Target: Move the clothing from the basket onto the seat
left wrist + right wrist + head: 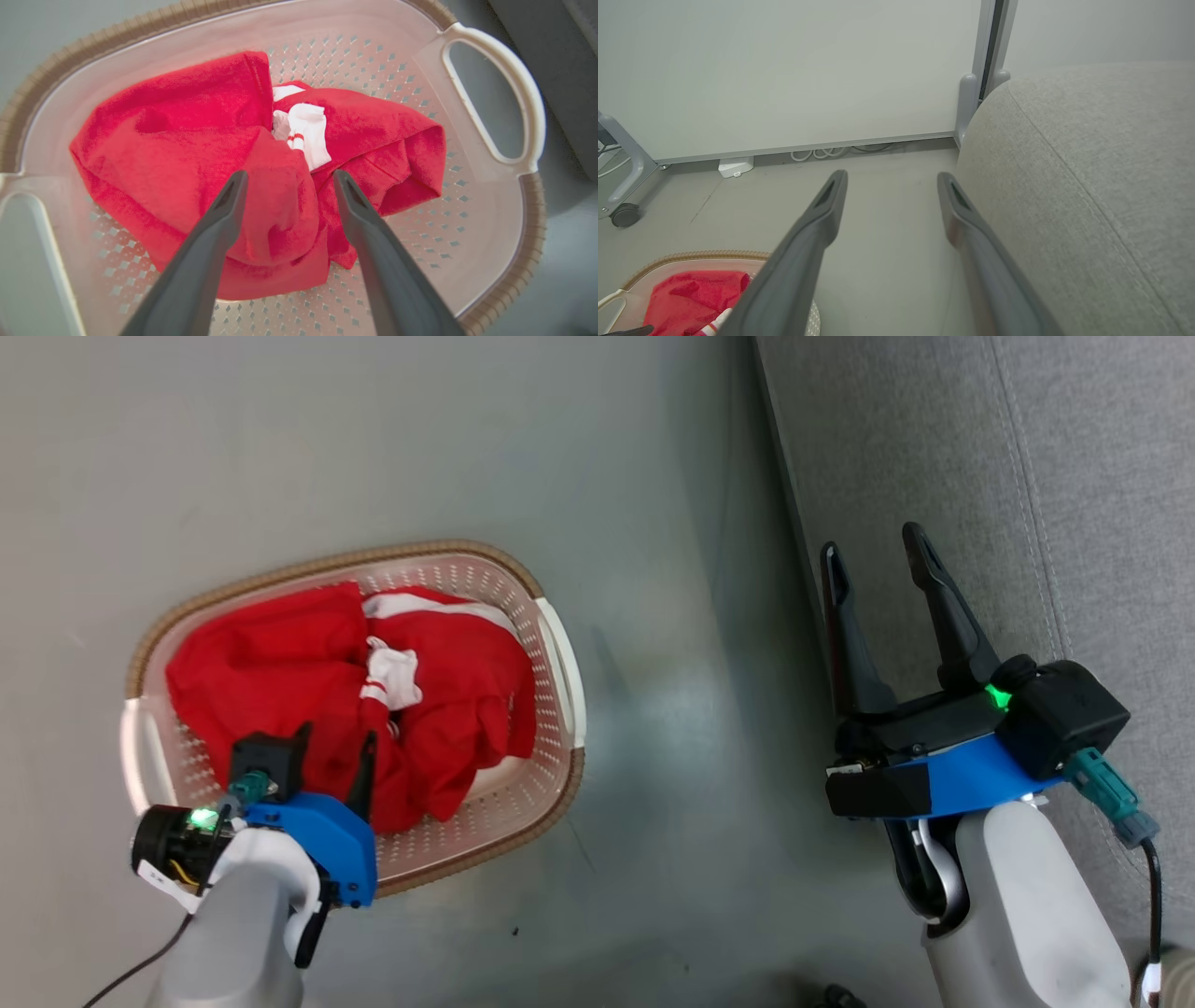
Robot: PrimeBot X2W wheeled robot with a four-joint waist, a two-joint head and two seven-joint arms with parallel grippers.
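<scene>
Left gripper [288, 175] was spread wide, empty, right above the clothing [187, 140] heaped in the basket [490, 233]; tips maybe touching fabric. Right gripper [873, 546], spread too, sat by the seat [934, 476].

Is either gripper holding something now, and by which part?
Nothing is held. The left gripper stands open over the clothing in the basket, not closed on it; the right gripper is open and empty.
</scene>
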